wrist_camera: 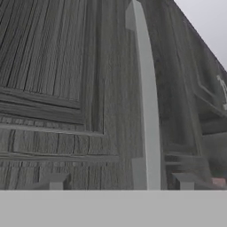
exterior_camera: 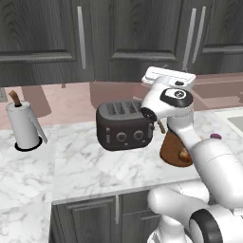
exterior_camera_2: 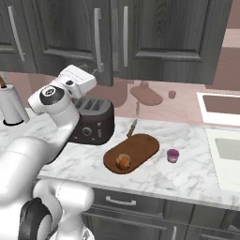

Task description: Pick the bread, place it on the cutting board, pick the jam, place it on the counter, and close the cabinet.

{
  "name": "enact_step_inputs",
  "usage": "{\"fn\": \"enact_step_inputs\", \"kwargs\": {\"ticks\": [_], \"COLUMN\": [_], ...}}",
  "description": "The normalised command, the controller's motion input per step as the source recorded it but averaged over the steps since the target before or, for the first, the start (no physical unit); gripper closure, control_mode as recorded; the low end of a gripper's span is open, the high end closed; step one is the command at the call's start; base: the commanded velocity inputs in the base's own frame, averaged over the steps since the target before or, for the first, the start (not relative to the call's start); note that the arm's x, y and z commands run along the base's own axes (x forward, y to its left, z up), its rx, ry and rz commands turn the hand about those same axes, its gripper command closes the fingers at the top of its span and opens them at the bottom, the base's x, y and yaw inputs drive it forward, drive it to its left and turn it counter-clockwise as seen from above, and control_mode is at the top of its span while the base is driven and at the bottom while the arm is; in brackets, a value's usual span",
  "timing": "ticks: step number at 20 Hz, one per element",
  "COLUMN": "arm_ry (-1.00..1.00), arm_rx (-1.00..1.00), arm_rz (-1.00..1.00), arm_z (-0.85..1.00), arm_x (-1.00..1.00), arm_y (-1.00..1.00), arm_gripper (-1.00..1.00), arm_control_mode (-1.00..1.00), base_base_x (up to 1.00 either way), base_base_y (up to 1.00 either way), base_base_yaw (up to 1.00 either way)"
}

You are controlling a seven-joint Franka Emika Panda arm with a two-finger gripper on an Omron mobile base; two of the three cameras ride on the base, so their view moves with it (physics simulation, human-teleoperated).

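Cabinet (wrist_camera: pixel 66 88) handle (wrist_camera: pixel 148 111) closest — fingers (wrist_camera: pixel 119 181) apart; bread (exterior_camera_2: pixel 123 161) on cutting board (exterior_camera_2: pixel 140 147).

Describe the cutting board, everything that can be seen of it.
The cutting board is a flat reddish-brown board that looks wooden, with rounded corners and no handle. It lies flat on the counter, to the right of the dark toaster. The bread sits on its near end. The jam stands on the marble just right of it, apart from its edge.
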Motion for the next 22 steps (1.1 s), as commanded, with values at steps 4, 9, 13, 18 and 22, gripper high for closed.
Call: {"fn": "enact_step_inputs", "kwargs": {"ticks": [4, 9, 13, 18, 22], "arm_ry": [0.03, 0.07, 0.09, 0.1, 0.06], "arm_rx": [0.0, 0.0, 0.0, 0.0, 0.0], "arm_rz": [0.09, 0.08, 0.06, 0.04, 0.03], "arm_z": [0.0, 0.0, 0.0, 0.0, 0.0], "arm_x": [0.42, 0.36, 0.27, 0.24, 0.25], "arm_y": [-0.12, -0.06, 0.0, 0.0, 0.0], "arm_gripper": [-1.0, -1.0, -1.0, -1.0, -1.0], "arm_control_mode": [-1.0, -1.0, -1.0, -1.0, -1.0], "base_base_x": [0.0, 0.0, 0.0, 0.0, 0.0], "base_base_y": [0.0, 0.0, 0.0, 0.0, 0.0], "base_base_yaw": [0.0, 0.0, 0.0, 0.0, 0.0]}}
